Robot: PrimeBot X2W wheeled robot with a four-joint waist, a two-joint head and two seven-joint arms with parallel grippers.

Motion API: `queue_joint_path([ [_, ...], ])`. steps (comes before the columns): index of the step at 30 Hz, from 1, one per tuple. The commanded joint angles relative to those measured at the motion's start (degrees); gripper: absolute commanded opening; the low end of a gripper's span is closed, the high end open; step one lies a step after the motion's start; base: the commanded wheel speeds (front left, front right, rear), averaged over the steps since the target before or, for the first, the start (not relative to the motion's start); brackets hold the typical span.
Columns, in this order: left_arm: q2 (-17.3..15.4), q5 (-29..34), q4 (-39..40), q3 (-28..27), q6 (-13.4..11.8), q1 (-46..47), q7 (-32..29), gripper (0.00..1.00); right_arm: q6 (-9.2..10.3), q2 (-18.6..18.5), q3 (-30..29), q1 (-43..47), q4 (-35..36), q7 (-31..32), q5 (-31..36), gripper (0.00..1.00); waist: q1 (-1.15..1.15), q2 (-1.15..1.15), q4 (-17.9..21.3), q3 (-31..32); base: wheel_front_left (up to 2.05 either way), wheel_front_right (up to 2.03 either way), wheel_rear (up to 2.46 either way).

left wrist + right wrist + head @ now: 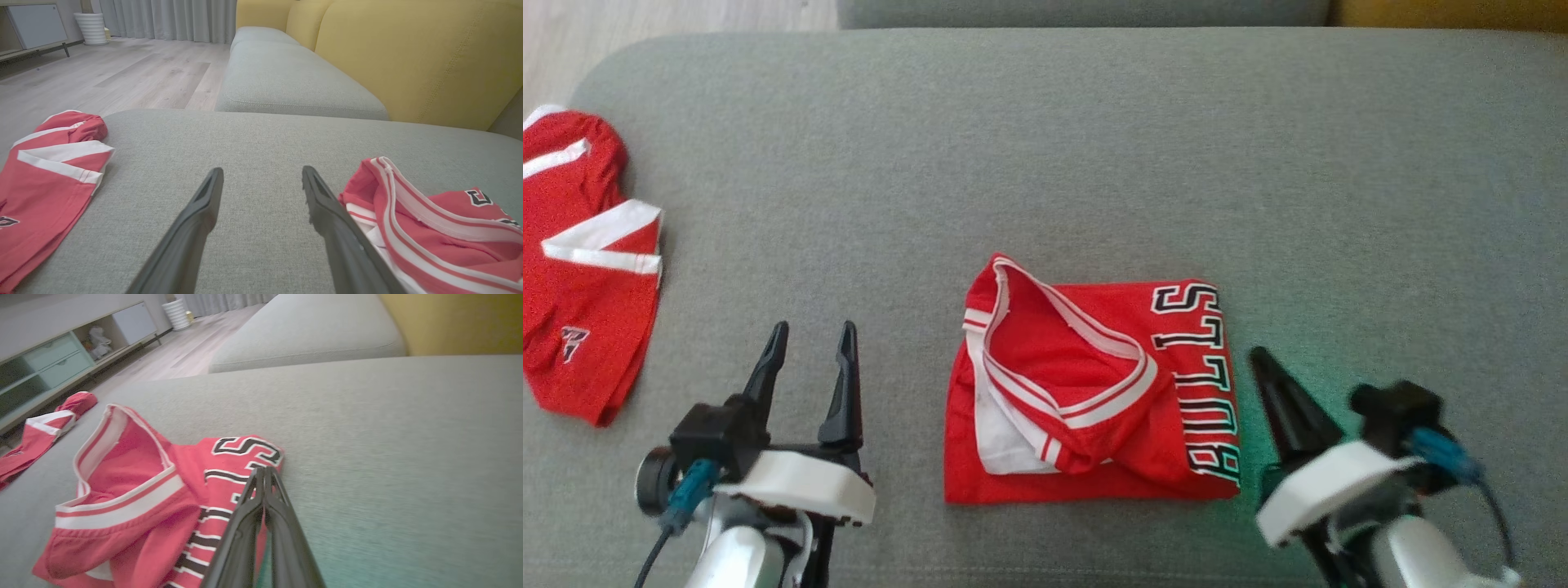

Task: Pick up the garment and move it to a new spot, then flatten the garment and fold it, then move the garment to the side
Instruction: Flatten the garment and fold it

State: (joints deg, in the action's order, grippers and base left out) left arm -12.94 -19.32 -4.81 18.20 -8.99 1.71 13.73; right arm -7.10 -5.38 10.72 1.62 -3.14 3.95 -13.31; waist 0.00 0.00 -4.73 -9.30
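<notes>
Bare grey cushion (1045,147) stretches wide beyond the folded red jersey (1094,392), open to any reach. A broad lane runs between the jersey and a second red garment (580,286) at the left edge, where the left gripper (814,328) stands, jaws apart; the right gripper (1260,356), jaws together, sits just beside the jersey's right edge. A yellow backrest (408,61) walls the far right corner.

Folded red jersey (1094,392) on grey cushion (1045,147); left tool (815,328) spread, right tool (1262,361) pinched.
</notes>
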Motion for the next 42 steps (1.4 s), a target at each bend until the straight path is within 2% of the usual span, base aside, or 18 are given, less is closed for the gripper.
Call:
queue_joint_path([
  [1, -0.45, -0.33, 1.37, -1.63, 0.38, 3.05, 0.69, 1.00, -0.39, -0.02, 2.97, -3.72, -0.56, -1.00, -0.82, 0.00, 0.00, 0.00, -0.78, -0.58, 0.00, 0.00, 0.00],
  [8, 0.40, -0.41, 0.19, -1.53, 1.07, 4.11, 1.03, 1.00, -0.39, 0.09, 9.99, -9.25, -12.25, -3.40, -4.04, 0.00, 0.00, 0.00, -2.40, -1.42, 0.00, 0.00, 0.00],
  [14, 0.74, -0.23, 0.08, -1.82, 1.25, 4.35, 1.17, 1.00, -0.39, -0.21, 14.57, -12.05, -17.40, -4.15, -6.97, 0.00, 0.00, 0.00, -2.69, -2.09, 0.00, 0.00, 0.00],
  [26, 1.24, 0.16, -0.05, -2.09, 1.75, 4.57, 1.25, 1.00, -0.39, -1.41, 24.94, -14.07, -14.38, -4.75, -10.07, 0.00, 0.00, 0.00, -2.45, -2.41, 0.00, 0.00, 0.00],
  [28, 1.39, 0.25, -0.07, -2.12, 1.95, 4.75, 1.26, 1.00, -0.39, -1.74, 28.53, -14.67, -14.14, -3.40, -10.74, 0.00, 0.00, 0.00, -2.57, -2.49, 0.00, 0.00, 0.00],
  [31, 1.51, 0.30, -0.08, -2.17, 2.07, 4.85, 1.26, 1.00, -0.39, -2.07, 30.33, -15.14, -15.09, -1.89, -10.65, 0.00, 0.00, 0.00, -2.68, -2.52, 0.00, 0.00, 0.00],
  [36, 1.98, 0.45, -0.08, -2.27, 2.27, 4.89, 1.26, 1.00, -0.39, -1.48, 30.19, -15.99, -18.48, 0.17, -9.91, 0.00, 0.00, 0.00, -2.90, -2.50, 0.00, 0.00, 0.00],
  [42, 2.23, 0.68, -0.14, -2.60, 2.46, 4.53, 1.26, 1.00, -0.39, -1.23, 30.76, -17.14, -16.11, -3.48, -10.91, 0.00, 0.00, 0.00, -2.46, -2.22, 0.00, 0.00, 0.00],
])
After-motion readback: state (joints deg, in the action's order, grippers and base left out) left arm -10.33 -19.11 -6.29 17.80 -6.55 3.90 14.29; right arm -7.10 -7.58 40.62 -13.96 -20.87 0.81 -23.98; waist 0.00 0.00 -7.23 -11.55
